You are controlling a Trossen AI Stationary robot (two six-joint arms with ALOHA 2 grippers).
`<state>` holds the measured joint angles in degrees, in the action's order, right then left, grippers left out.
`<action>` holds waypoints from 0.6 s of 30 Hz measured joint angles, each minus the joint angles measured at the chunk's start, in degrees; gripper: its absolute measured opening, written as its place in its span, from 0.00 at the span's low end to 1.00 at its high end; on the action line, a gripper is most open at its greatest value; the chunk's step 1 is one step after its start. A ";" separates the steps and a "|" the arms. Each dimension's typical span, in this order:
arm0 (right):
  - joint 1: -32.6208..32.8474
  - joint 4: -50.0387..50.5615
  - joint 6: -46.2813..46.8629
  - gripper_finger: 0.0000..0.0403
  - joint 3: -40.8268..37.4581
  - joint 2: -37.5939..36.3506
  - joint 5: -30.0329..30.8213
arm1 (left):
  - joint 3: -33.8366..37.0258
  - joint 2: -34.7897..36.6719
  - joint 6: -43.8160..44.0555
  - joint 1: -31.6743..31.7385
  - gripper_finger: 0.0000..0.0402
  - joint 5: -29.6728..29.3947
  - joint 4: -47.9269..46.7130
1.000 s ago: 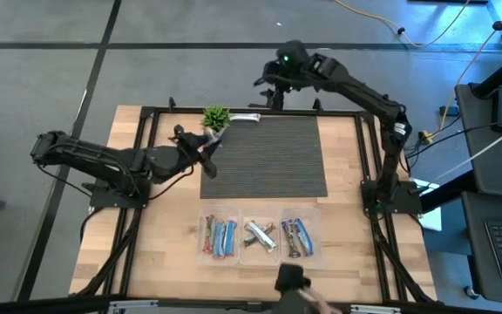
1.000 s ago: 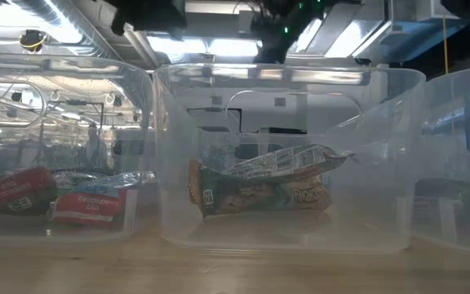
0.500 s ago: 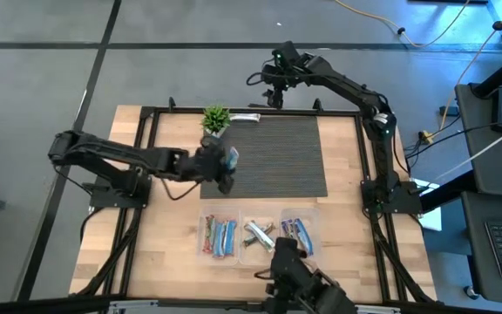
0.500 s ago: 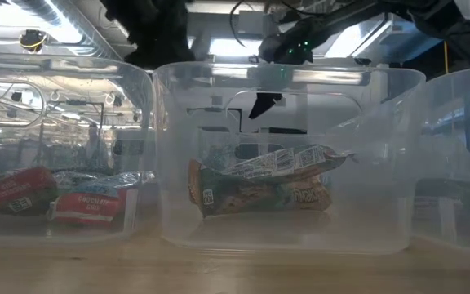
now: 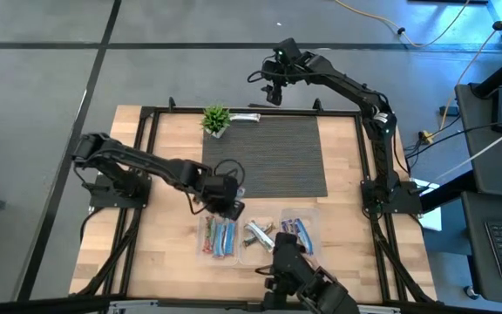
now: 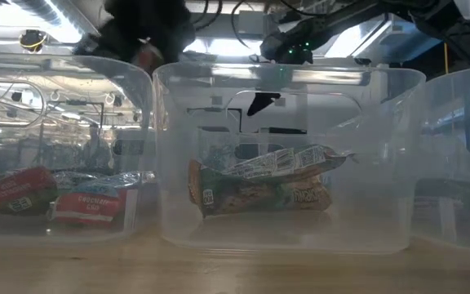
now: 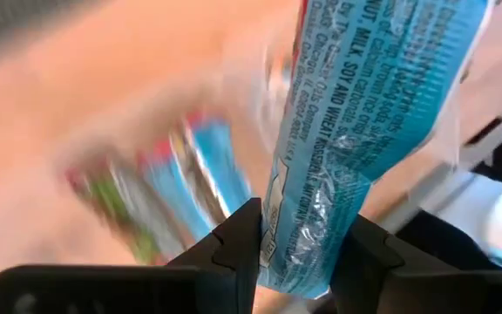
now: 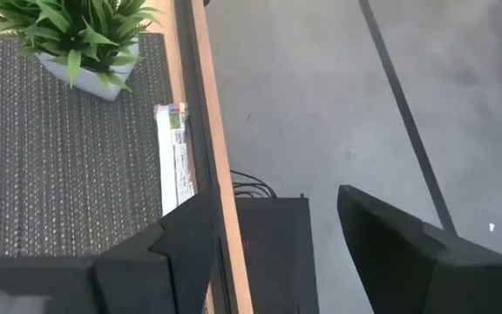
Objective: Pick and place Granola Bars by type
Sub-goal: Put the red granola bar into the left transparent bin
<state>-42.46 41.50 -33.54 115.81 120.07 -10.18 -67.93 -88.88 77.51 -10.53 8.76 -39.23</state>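
My left gripper (image 5: 227, 207) hovers over the left clear bin (image 5: 219, 236), shut on a blue Granola Bar (image 7: 356, 113). Red and blue bars (image 6: 23, 196) lie on that bin's floor. A silver-white bar and a brown-and-green one lie in the middle bin (image 5: 260, 234), and dark purple and blue ones in the right bin (image 5: 296, 235). One silver-white bar (image 5: 247, 117) lies flat at the mat's far edge beside the potted plant (image 5: 216, 118). My right gripper (image 8: 273, 244) is open, raised beyond the table's far edge, off to the side of that bar (image 8: 174, 157). My left gripper pinches the blue bar between its two fingers near one end (image 7: 299, 249), with the fingers across the wrapper. The rest of the bar reaches out past the fingertips. It is lifted clear, above the left bin's bars.
The grey woven mat (image 5: 273, 157) fills the middle of the table. Black frame rails (image 5: 142, 157) run along the table's sides. A dark device (image 5: 303, 275) stands at the near edge, just in front of the bins. Bare wood lies left of the bins.
My left gripper has carried the blue bar from beside the plant across the mat's left part toward the near edge. It now stands over the left bin. My right gripper sank a little beyond the far edge early on, then kept still.
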 joint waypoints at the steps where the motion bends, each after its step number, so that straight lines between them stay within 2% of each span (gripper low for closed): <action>1: -0.04 0.00 0.02 0.58 -0.01 0.00 -0.02 | -0.05 -0.38 2.90 -0.71 0.25 1.70 -0.08; 4: -0.04 0.00 0.03 0.58 0.00 0.00 -0.04 | -0.05 -2.04 9.75 -3.17 0.25 4.56 -0.84; 8: -0.02 -0.16 0.05 0.58 0.00 0.00 -1.60 | -0.05 -4.87 15.02 -5.33 0.25 4.96 -0.71; 18: -0.02 -0.13 0.08 0.58 0.00 0.00 -3.08 | -0.03 -10.75 16.39 -5.87 0.25 4.84 -0.18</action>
<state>-42.48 41.37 -33.46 115.81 120.07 -13.26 -67.96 -99.63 93.91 -16.40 13.61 -39.42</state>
